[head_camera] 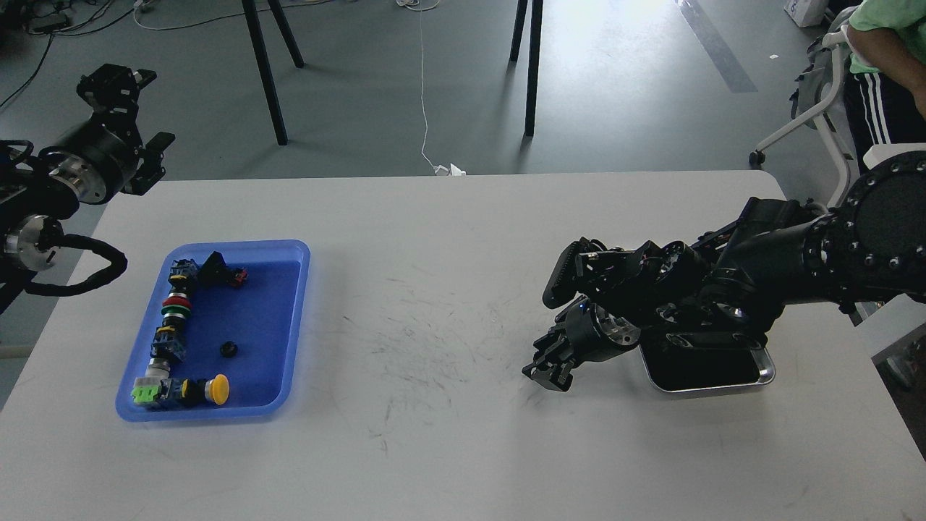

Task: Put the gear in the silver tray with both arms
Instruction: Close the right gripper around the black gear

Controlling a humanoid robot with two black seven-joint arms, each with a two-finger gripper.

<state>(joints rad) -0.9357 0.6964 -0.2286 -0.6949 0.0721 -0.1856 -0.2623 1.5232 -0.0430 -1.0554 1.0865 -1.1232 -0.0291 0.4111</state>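
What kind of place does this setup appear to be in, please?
Probably a robotics lab or test workshop: a white work table holding a blue tray of push-button parts, cables trailing across a grey floor, and black stand legs.

Small black gear point(228, 349) lies in blue tray point(296, 318).

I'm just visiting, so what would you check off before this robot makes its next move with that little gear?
1. Gear located: ok, a small black gear lies in the blue tray.
2. Silver tray reachable: ok, the right arm lies over part of it.
3. Left gripper near gear: not ok, it hangs beyond the table's far left edge.
4. Right gripper empty: cannot tell, too dark.
5. Person clear of arms: ok, beyond the far right corner.
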